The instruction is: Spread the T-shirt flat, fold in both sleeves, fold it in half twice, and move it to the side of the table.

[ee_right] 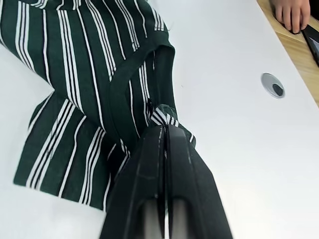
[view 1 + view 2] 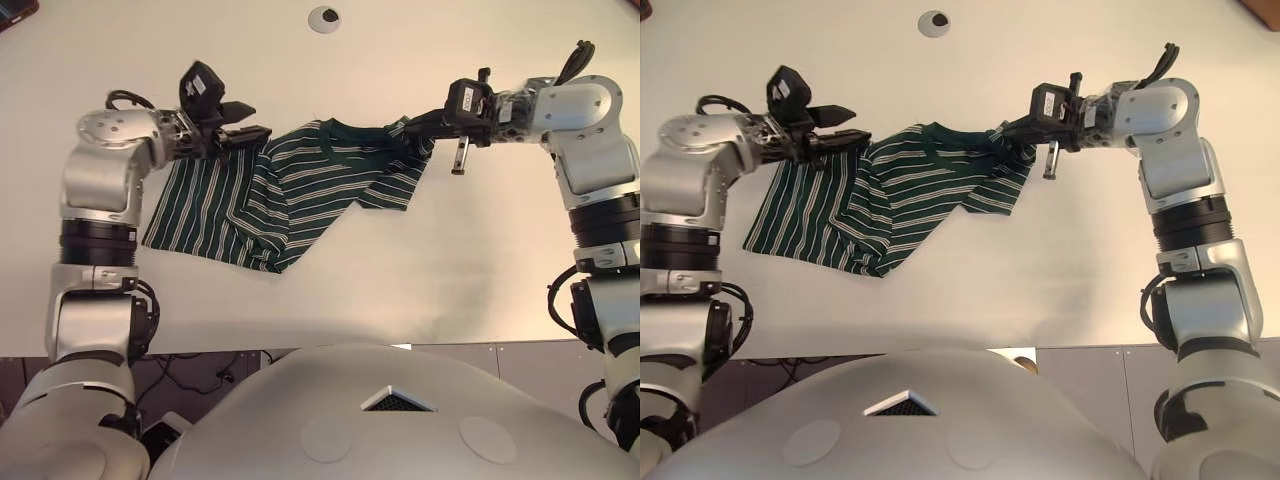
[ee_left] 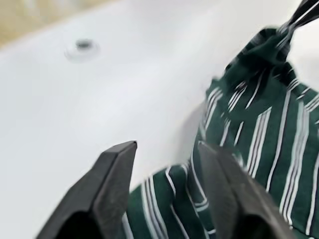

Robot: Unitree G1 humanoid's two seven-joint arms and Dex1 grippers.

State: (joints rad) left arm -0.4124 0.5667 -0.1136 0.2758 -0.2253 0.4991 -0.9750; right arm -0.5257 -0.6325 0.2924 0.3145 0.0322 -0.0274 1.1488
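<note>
A dark green T-shirt point(image 2: 300, 190) with white stripes lies rumpled on the white table point(image 2: 400, 280), its lower part bunched toward the near left. My right gripper point(image 2: 412, 128) is shut on a pinch of fabric beside the collar, at the shirt's right shoulder; the right wrist view has that striped fold caught between the closed fingertips point(image 1: 162, 130). My left gripper point(image 2: 250, 122) is open at the shirt's left shoulder. In the left wrist view its two dark fingers point(image 3: 107, 184) stand apart just above the cloth point(image 3: 264, 129), with nothing clamped between them.
A round cable grommet point(image 2: 324, 18) sits in the table beyond the shirt. A person's hand point(image 1: 291, 12) rests at the table's far edge. Bare tabletop lies right of and in front of the shirt up to the near edge point(image 2: 400, 345).
</note>
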